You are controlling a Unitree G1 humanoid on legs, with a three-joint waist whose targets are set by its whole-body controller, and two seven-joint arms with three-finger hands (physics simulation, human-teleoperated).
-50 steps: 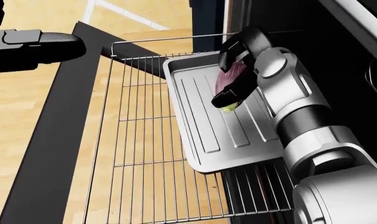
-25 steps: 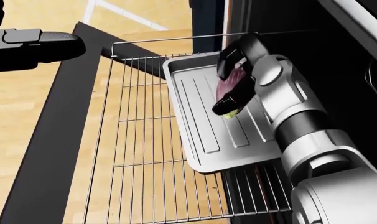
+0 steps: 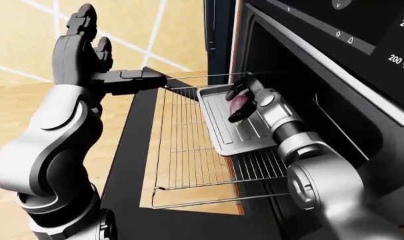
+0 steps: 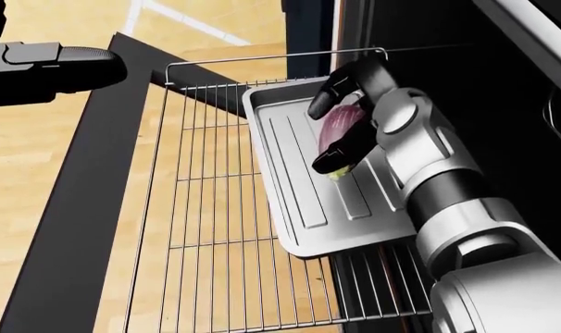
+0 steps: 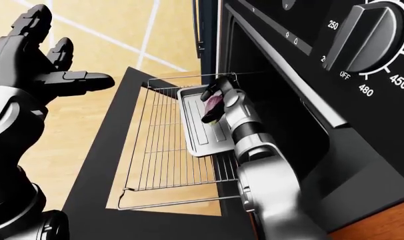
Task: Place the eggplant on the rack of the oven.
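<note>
We find the right hand point(image 4: 340, 125) lower and slightly further left over the baking tray point(image 4: 304, 208) than half a second ago, its fingers point(image 4: 334, 154) still curled round the eggplant point(image 4: 340, 123). The purple body shows between the dark fingers, with the pale green stem end poking out below them, close to the tray's ribbed floor; we cannot tell whether it touches. The tray sits on the right part of the pulled-out oven rack point(image 4: 206, 229), so we judge the placing step nearly complete, with release outstanding.

Against the frame one second ago, the hand has rolled so that more of the eggplant faces the camera. Rack and tray have not shifted. The left hand point(image 3: 82, 47) remains raised at far left, fingers spread and holding nothing, well apart from the rack, above the open oven door point(image 3: 132, 150).
</note>
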